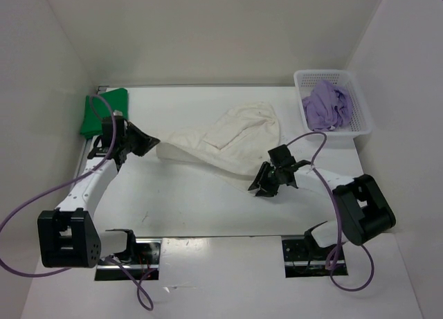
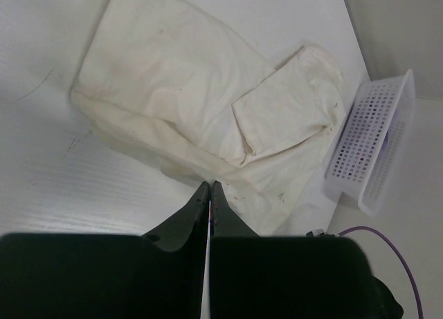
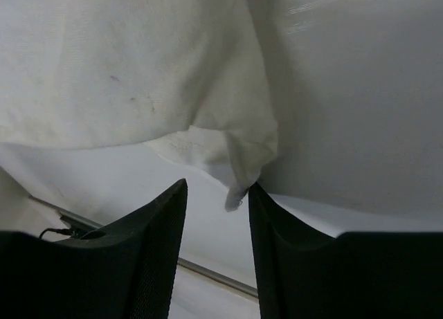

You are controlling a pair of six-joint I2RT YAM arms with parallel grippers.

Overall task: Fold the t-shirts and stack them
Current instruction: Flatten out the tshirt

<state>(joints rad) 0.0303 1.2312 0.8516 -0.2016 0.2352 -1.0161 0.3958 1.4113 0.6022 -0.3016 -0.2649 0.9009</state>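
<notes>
Cream t-shirt (image 1: 228,142) has a corner between the spread fingers of the right gripper (image 3: 217,194); a shallow pinch may drop it. Left gripper (image 2: 210,191) is closed, seemingly empty.

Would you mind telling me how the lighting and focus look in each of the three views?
Top external: bright, even light with soft shadows; the white t-shirt nearly blends into the table. Left wrist: the shirt's creases are sharp, the left gripper a featureless black mass. Right wrist: the shirt's corner is close and soft-focused, shaded beneath, with streaky glare upper right.
</notes>
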